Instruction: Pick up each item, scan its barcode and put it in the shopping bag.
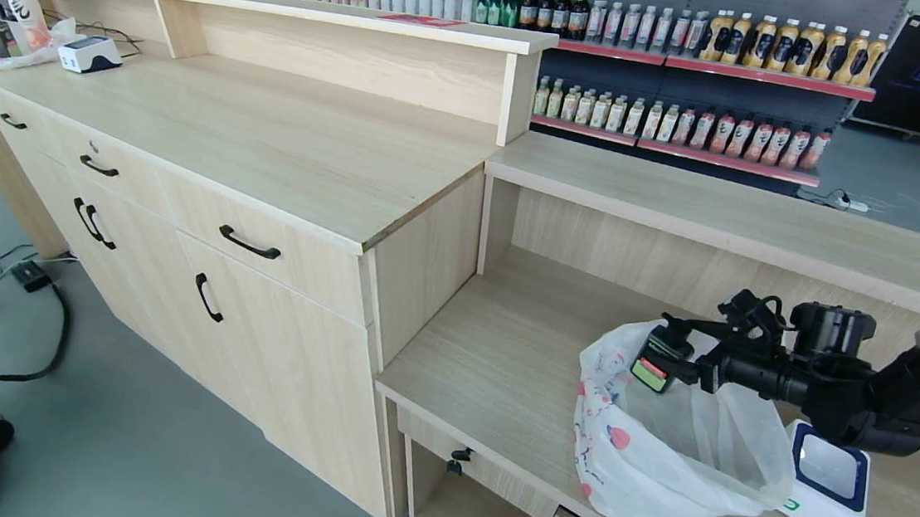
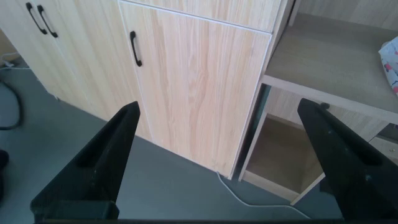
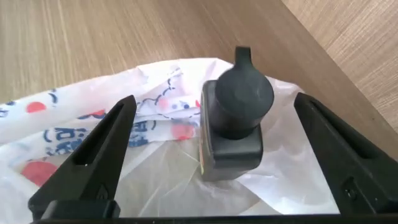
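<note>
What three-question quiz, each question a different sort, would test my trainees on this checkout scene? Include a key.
1. True or false: the left gripper holds a bottle.
2. The nearer scanner stands: A) beside the shopping bag; B) inside it; C) on the floor.
3. Fill in: the right gripper is open around an item with a ___ cap.
Key: 1 false; 2 A; 3 black.

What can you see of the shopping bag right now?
The shopping bag is thin white, semi-transparent plastic with red and blue print, crumpled, mouth open upward. It sits on the lower wooden counter, beside a white-and-blue scanner. The right gripper, open, hangs over the mouth around a dark round-capped item; whether that rests in the bag is unclear.
</note>
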